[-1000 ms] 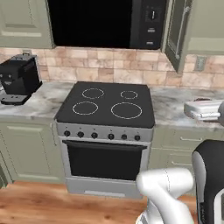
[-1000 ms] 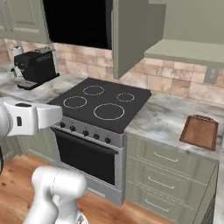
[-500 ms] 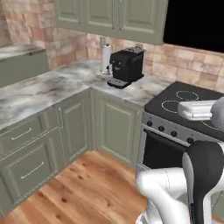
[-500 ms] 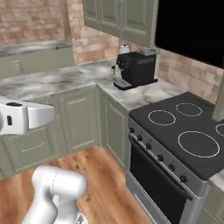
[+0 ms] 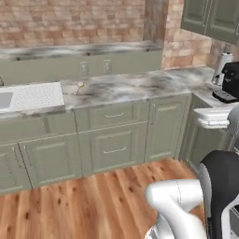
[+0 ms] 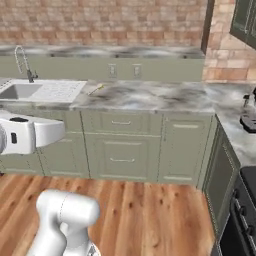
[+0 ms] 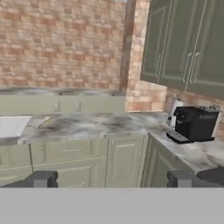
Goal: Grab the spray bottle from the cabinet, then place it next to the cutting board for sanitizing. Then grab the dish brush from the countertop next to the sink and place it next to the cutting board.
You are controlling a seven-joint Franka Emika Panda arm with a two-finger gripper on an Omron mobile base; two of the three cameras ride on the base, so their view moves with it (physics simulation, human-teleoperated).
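The dish brush (image 5: 80, 87) lies on the countertop (image 5: 126, 88) just beside the draining board of the sink (image 5: 28, 95), at about ten o'clock in the left base view and eleven o'clock in the right base view (image 6: 96, 89). That is new: a second ago both base cameras faced the cooktop, half a second ago the corner with the coffee machine (image 7: 194, 124), so the whole scene has swung because the base turned, not because anything on the counter moved. I judge the robot is now heading for the brush, the second half of the job. The gripper (image 7: 111, 179) stands with its jaws wide and nothing between them, aimed at the corner of the counter. The brush sits back from the counter's front edge, with bare marble to its three o'clock. Open wooden floor (image 5: 84, 196) lies between base and lower cupboards (image 5: 112, 135), leaving room to drive closer.
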